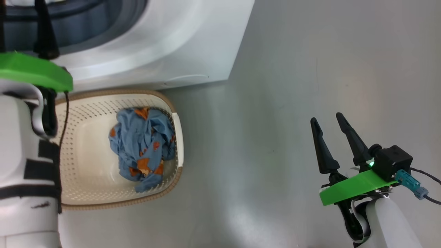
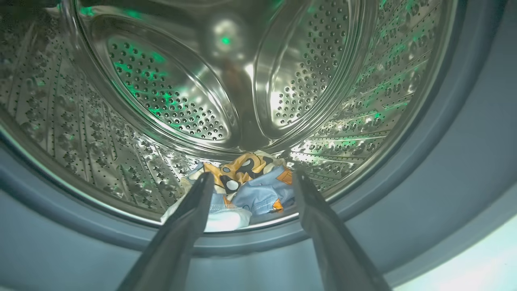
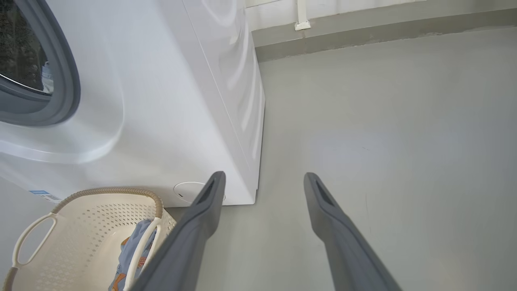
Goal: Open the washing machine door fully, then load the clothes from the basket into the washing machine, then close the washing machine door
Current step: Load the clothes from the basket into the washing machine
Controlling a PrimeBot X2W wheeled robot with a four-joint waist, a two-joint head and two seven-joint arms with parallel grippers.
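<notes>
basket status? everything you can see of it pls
The cream-white perforated plastic basket is rounded-rectangular, with a brown woven-look rim and looped side handles. It stands upright on the grey floor, close against the front base of the white washing machine; whether they touch cannot be told. Inside lies one crumpled blue garment with orange prints, towards the basket's right side in the head view.

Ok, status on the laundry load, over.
Left gripper open, empty, at drum mouth. Right gripper open over floor. Printed garment in drum, blue garment in basket. Nothing blocking.
</notes>
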